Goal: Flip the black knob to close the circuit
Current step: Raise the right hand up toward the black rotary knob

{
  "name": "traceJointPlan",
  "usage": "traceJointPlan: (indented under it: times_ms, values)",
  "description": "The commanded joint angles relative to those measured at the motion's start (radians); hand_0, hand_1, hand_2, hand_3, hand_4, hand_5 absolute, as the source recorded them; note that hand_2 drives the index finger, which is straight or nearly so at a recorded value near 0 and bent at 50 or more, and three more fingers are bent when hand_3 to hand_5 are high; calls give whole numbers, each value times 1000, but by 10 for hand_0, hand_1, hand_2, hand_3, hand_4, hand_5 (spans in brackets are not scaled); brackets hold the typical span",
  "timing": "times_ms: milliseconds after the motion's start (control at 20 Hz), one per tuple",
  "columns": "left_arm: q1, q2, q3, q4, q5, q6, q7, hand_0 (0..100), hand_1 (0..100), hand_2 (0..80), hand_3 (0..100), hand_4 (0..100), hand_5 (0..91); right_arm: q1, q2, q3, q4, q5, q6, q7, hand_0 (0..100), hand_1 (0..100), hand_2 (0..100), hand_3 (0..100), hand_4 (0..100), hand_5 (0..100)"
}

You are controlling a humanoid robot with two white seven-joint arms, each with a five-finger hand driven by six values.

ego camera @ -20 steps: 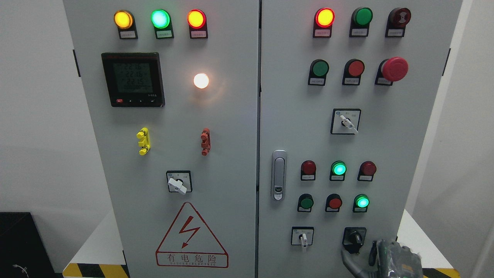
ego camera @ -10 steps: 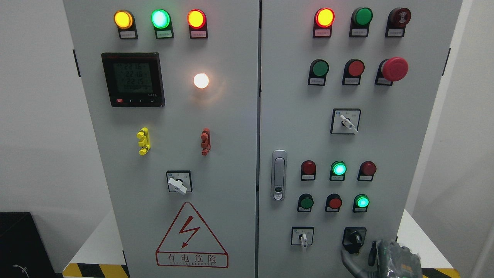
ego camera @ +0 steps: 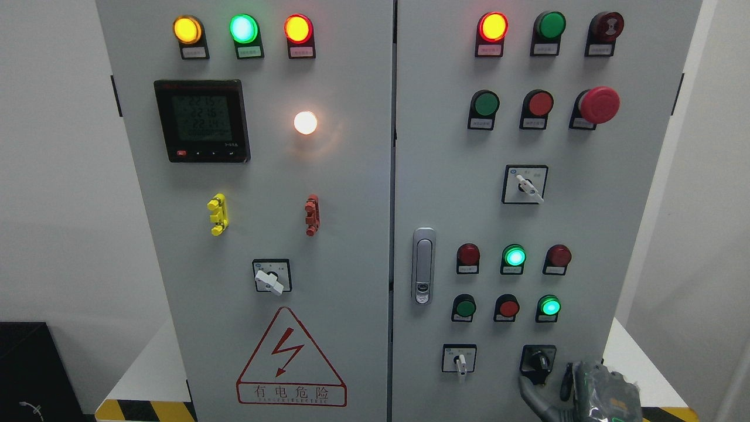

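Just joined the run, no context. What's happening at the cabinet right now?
The right robot hand has come in at the lower right corner and sits just below the black rotary knob at the bottom right of the grey electrical cabinet. One grey finger reaches up to the knob's lower edge; a firm grasp isn't clear. The knob's handle points down and slightly right. The left arm is out of view.

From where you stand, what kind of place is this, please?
Probably an industrial electrical room or a training lab. A grey control cabinet fills the view, with lit indicator lamps, a digital meter and a red emergency stop button. A high-voltage warning triangle sits low on its left door.
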Motion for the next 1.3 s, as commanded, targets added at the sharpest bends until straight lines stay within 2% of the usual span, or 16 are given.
traceJointPlan:
  times_ms: [0, 1050, 1250]
  values:
    - [0, 0, -20, 21, -21, 0, 1, 0, 0, 0, 0, 0, 0, -8, 1, -30, 10, 1, -7, 13, 13, 172, 779, 957, 770, 761]
    - [0, 0, -20, 21, -21, 0, 1, 0, 0, 0, 0, 0, 0, -36, 1, -52, 16, -3, -8, 18, 21, 175, 773, 956, 771, 759]
    - [0, 0, -20, 23, -21, 0, 1, 0, 0, 0, 0, 0, 0, -31, 1, -67, 15, -2, -14, 30, 21, 174, 772, 956, 771, 760]
